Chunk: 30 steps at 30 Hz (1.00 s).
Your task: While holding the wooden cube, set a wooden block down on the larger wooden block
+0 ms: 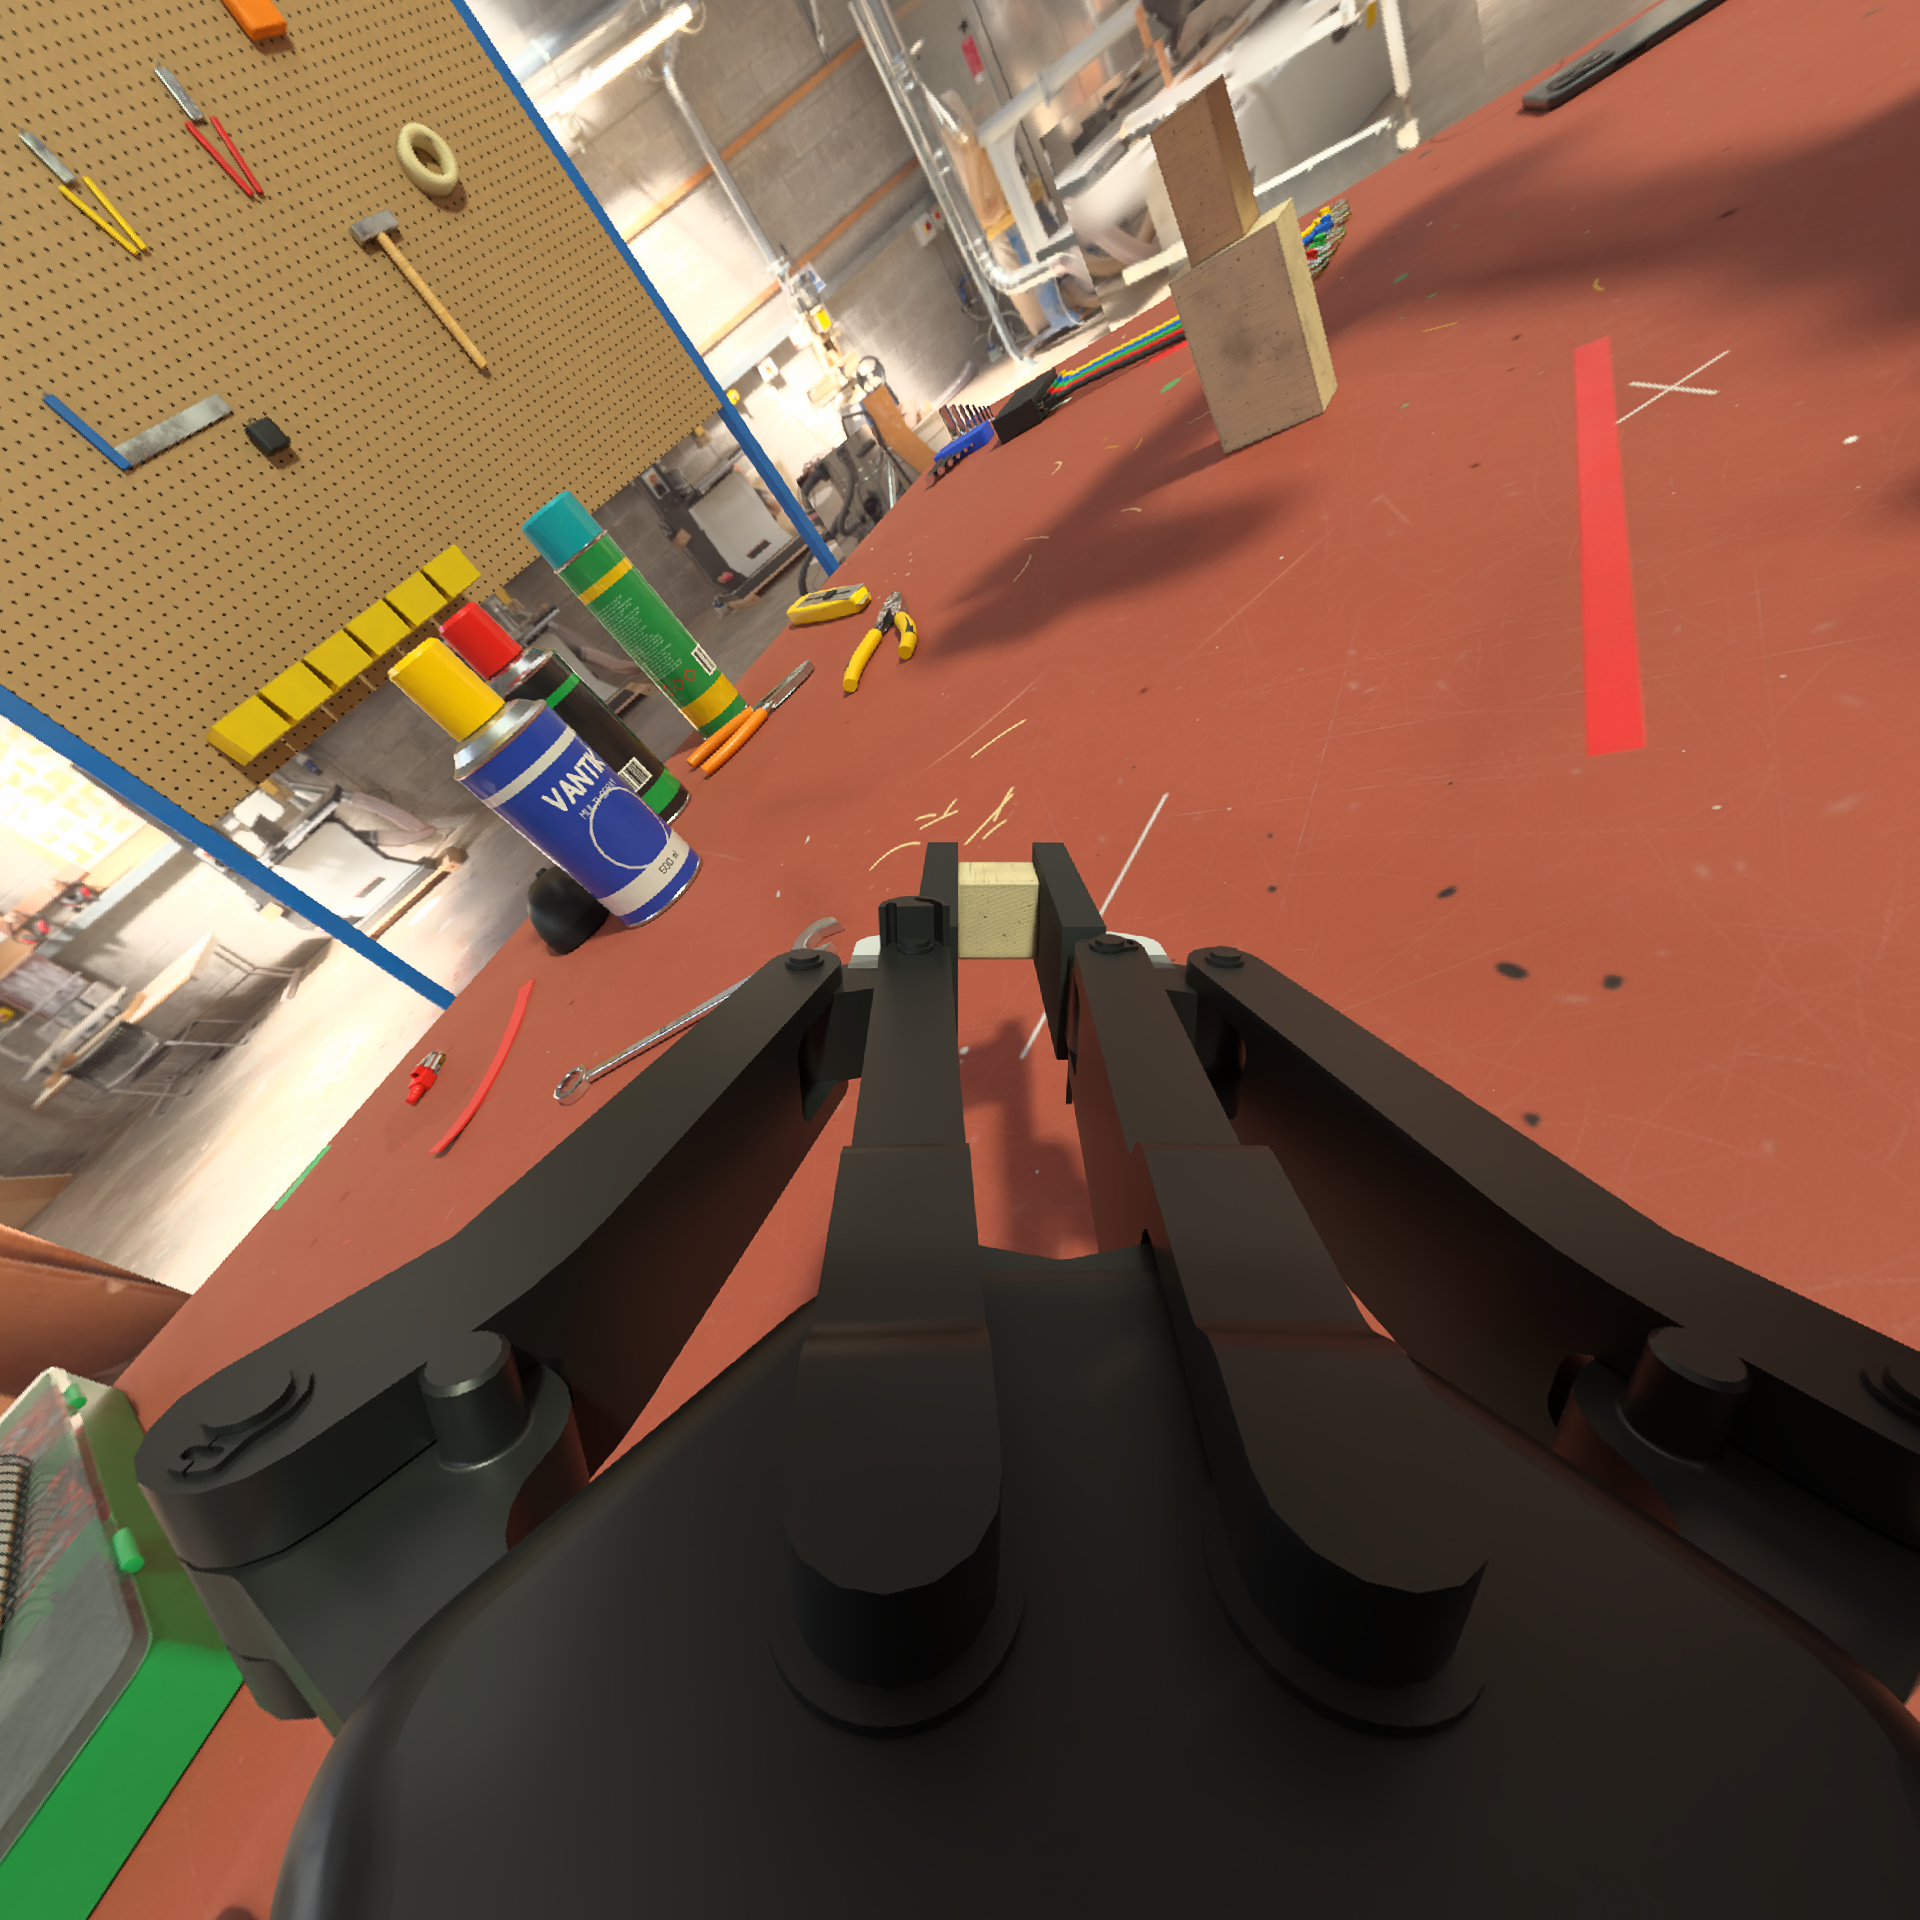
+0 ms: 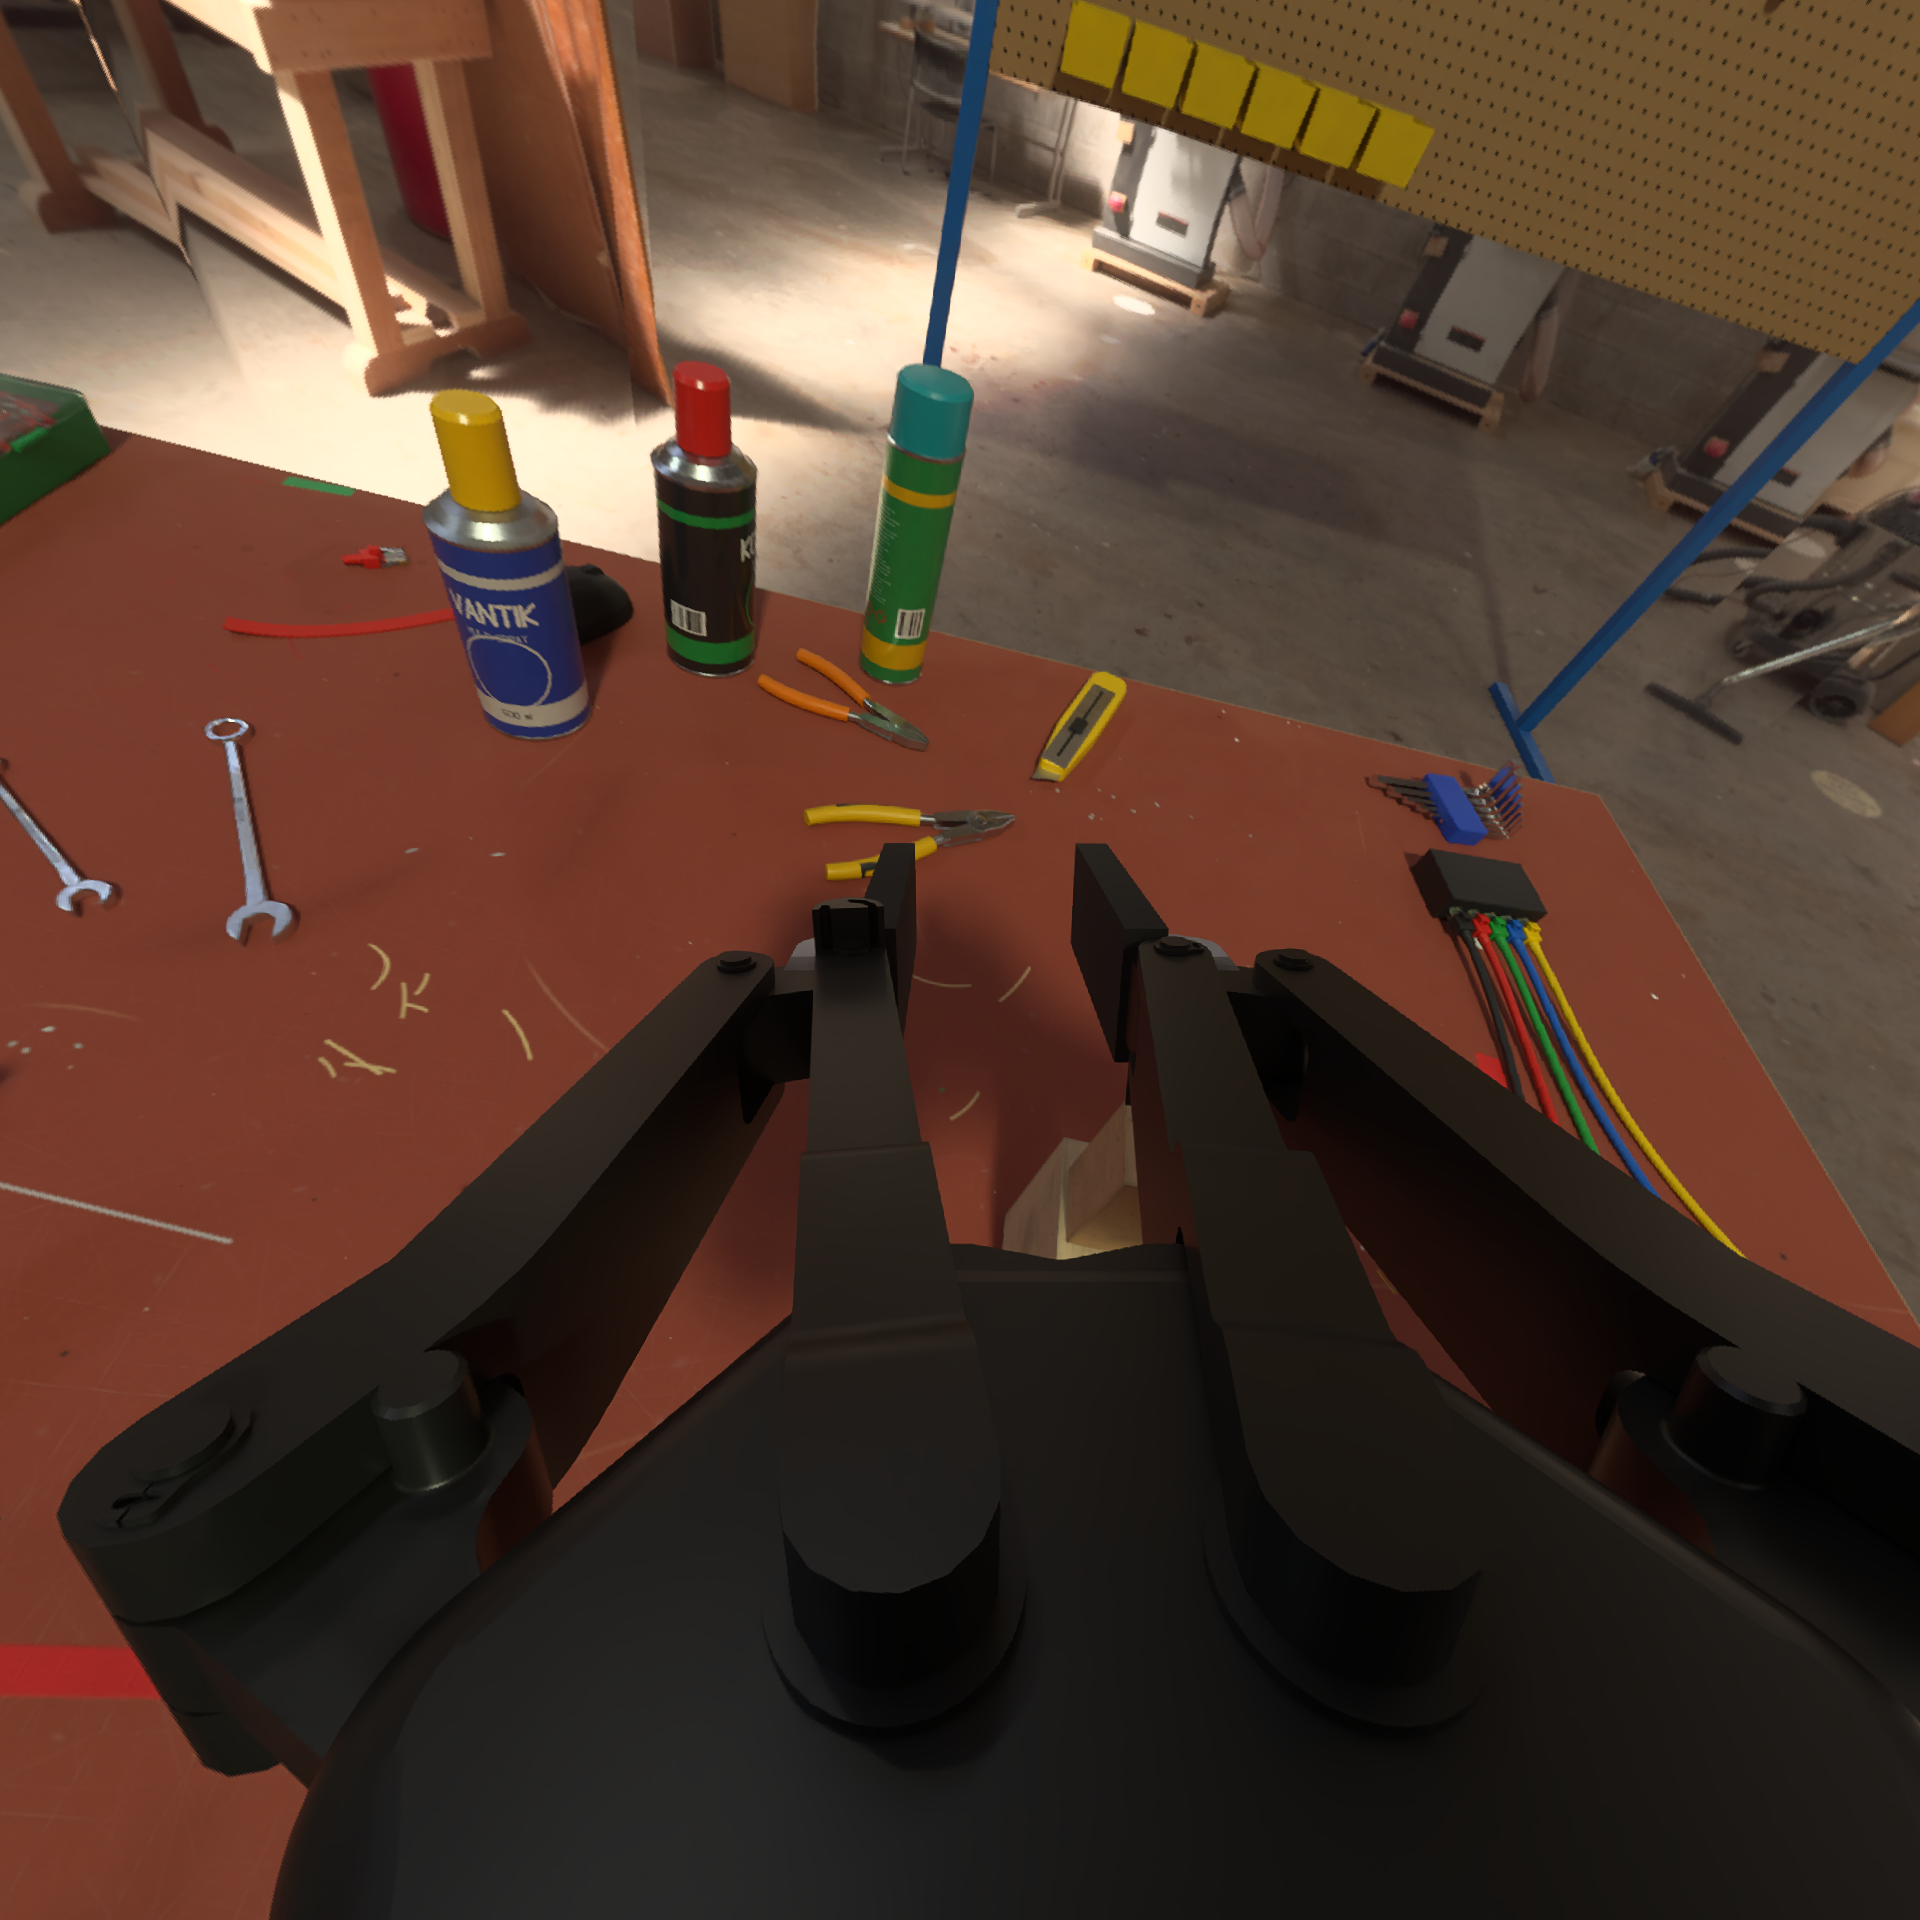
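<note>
My left gripper (image 1: pixel 995 896) is shut on a small pale wooden cube (image 1: pixel 997 906) and holds it above the red-brown table (image 1: pixel 1351 831). Far off at the upper right, a wooden block (image 1: pixel 1203 171) stands on top of the larger wooden block (image 1: pixel 1257 332). My right gripper (image 2: pixel 995 896) is open and empty, above the table. Under it, between the finger links, parts of the stacked wooden blocks (image 2: pixel 1081 1195) show; the rest is hidden by the gripper body.
Three spray cans (image 2: pixel 509 582) stand near the table's far edge, with orange pliers (image 2: pixel 847 701), yellow pliers (image 2: pixel 914 831), a yellow utility knife (image 2: pixel 1081 727) and two wrenches (image 2: pixel 244 831). A black connector with coloured wires (image 2: pixel 1486 883) lies right. A pegboard (image 1: pixel 260 364) stands behind. Red tape strip (image 1: pixel 1608 540).
</note>
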Available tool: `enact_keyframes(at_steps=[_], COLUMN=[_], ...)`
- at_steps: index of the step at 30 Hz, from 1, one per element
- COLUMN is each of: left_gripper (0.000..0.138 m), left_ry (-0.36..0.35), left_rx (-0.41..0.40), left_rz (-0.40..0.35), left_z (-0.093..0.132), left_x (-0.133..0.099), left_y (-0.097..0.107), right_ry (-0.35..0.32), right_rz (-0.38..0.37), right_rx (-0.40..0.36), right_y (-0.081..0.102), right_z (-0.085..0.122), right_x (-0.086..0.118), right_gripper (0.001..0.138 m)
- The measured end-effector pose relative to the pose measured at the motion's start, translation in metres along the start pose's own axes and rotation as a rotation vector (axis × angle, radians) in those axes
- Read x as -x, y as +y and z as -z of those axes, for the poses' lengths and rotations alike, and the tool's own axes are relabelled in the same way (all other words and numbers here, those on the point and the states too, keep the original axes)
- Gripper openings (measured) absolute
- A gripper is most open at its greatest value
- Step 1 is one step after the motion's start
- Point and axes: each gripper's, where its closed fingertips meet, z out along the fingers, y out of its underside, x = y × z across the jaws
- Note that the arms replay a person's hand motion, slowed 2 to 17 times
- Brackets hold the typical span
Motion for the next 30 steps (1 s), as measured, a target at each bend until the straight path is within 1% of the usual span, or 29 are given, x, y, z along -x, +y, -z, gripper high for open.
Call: enact_keyframes(at_steps=[9, 16, 23, 30], left_gripper=[0.019, 0.019, 0.019, 0.019], left_ry=[-0.003, -0.007, -0.012, -0.016], left_rx=[0.004, 0.007, 0.011, 0.011], left_rz=[0.001, 0.001, 0.008, 0.022], left_z=[0.0, 0.0, 0.0, 0.0], left_x=[0.001, 0.002, 0.003, 0.005], left_y=[0.001, 0.001, 0.002, 0.002], right_ry=[-0.053, -0.122, -0.237, -0.387], right_rz=[0.009, -0.005, -0.046, -0.084], right_rx=[-0.063, -0.123, -0.213, -0.345], right_y=[-0.022, -0.036, -0.047, -0.055], right_z=[0.01, 0.018, 0.026, 0.036], right_x=[0.024, 0.05, 0.087, 0.134], right_gripper=[0.043, 0.047, 0.051, 0.053])
